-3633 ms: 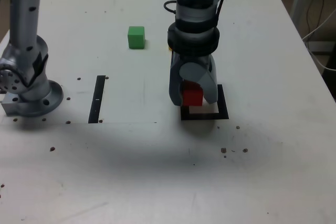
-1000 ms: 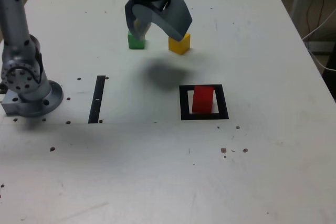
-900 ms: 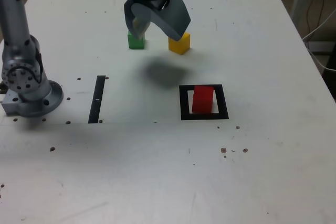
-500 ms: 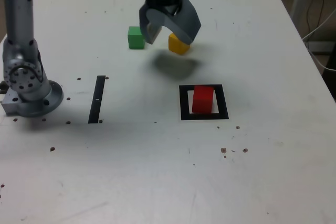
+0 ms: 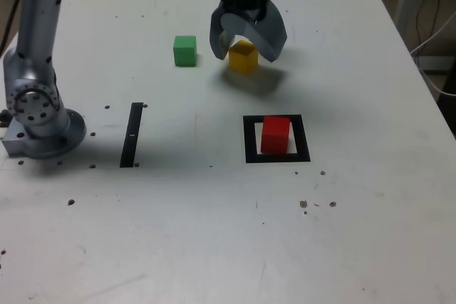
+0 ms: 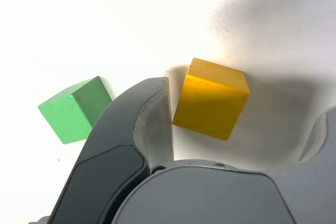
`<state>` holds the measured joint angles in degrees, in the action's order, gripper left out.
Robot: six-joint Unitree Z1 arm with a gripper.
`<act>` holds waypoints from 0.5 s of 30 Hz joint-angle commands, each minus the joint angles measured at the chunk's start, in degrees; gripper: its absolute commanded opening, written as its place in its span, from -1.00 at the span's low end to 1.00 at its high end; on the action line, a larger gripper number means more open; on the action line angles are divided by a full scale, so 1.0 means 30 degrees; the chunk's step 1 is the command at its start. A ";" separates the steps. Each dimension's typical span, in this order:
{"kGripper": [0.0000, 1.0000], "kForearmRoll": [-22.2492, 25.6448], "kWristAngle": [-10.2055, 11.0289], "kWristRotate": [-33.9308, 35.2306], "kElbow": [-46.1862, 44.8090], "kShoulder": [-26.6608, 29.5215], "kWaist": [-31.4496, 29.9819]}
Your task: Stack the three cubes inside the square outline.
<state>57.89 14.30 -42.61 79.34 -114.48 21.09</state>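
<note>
The yellow cube (image 5: 243, 57) sits on the table (image 5: 370, 197) between the gripper (image 5: 246, 42)'s jaws, which stand wide with gaps on both sides, so nothing is held; that straddle looks meant for a grasp. The red cube (image 5: 275, 134) already rests inside the square outline (image 5: 249, 140), nearer the camera than the yellow cube, likely the stack's base. The green cube (image 5: 184, 50) waits just to the yellow cube's left in the exterior view
</note>
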 commanded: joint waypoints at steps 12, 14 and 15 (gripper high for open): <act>0.66 -0.0468 0.0128 0.0023 0.0018 -0.1176 0.0060; 0.62 -0.0381 0.0176 0.0032 0.0188 -0.1370 0.0060; 0.59 -0.0398 0.0189 0.0054 0.0233 -0.1447 0.0060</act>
<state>56.62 14.72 -42.58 79.68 -118.29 21.19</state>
